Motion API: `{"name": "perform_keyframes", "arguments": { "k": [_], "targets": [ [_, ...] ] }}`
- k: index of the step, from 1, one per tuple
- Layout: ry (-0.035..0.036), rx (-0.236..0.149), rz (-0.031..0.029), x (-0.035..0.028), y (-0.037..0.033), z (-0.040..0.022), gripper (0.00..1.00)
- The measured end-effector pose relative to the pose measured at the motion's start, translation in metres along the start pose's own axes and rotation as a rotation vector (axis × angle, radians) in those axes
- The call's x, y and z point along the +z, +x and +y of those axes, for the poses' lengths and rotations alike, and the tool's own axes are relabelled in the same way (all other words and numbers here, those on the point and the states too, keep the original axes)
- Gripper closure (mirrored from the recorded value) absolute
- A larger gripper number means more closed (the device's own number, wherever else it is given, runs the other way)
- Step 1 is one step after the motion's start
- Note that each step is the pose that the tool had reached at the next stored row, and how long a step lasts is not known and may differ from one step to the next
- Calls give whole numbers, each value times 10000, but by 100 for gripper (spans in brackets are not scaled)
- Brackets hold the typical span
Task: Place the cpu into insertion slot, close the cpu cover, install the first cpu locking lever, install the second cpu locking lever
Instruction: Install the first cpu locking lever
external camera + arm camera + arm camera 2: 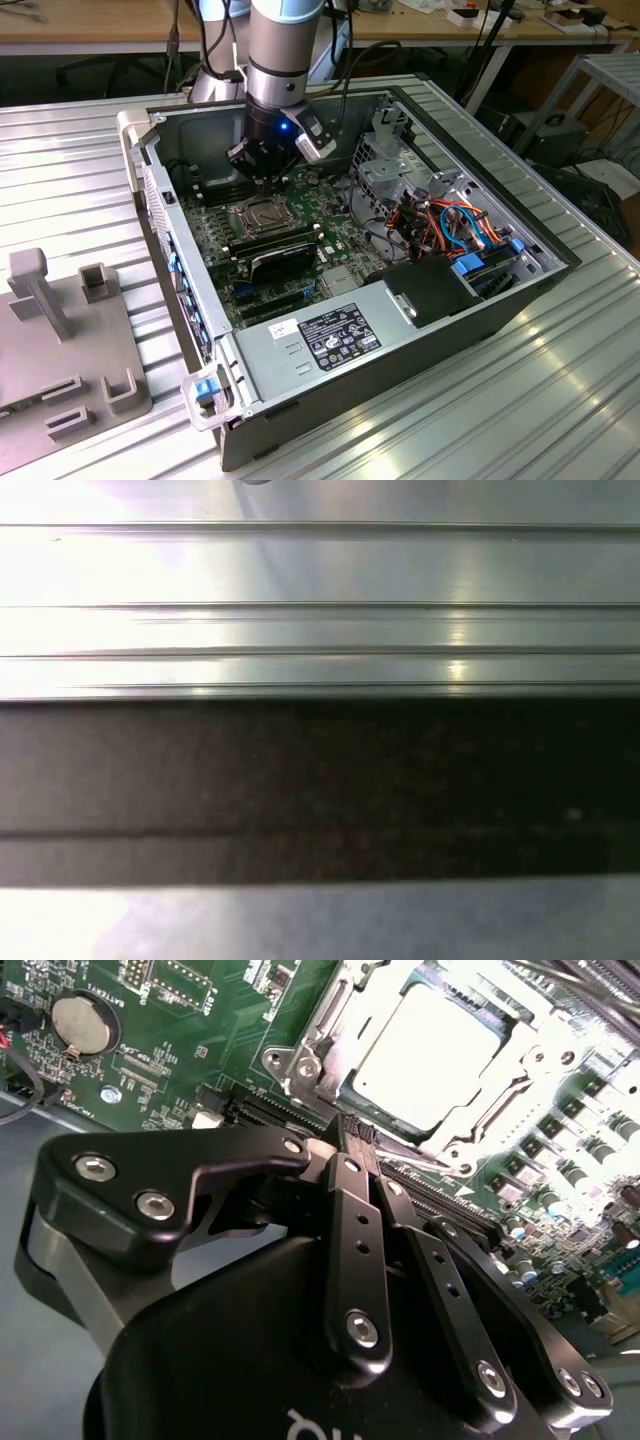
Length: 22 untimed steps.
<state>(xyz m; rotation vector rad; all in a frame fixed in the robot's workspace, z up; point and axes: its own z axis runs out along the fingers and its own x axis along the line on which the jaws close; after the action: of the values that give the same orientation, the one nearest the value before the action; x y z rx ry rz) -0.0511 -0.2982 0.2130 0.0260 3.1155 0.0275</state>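
The cpu [430, 1045], a flat square with a bright silver top, lies in the insertion slot [262, 214] on the green board. The cpu cover [335, 1015], a thin silver frame, lies down around the chip with the chip's top showing through its cut-out. My gripper [357, 1145] hangs just beside one edge of the socket, its black fingers [350, 1210] brought together at the tips with nothing visible between them. A thin metal lever rod [430, 1167] runs along that socket edge close to the tips. In the exterior view the gripper [262, 180] sits right above the socket.
Open computer case [150, 170] on a ribbed aluminium table [320, 570]. Near the socket are a long black module [282, 252], a coin battery [85, 1020], a power supply [340, 335], a drive cage [395, 160] and coloured cables [450, 220]. A grey fixture [60, 330] stands at the exterior view's left.
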Motion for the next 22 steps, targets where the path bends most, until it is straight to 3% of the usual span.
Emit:
{"name": "perform_keyframes", "arguments": {
  "k": [9, 22],
  "targets": [
    [22, 1, 24, -29, -13, 86, 89],
    [24, 1, 27, -30, -20, 41, 89]
  ]
}}
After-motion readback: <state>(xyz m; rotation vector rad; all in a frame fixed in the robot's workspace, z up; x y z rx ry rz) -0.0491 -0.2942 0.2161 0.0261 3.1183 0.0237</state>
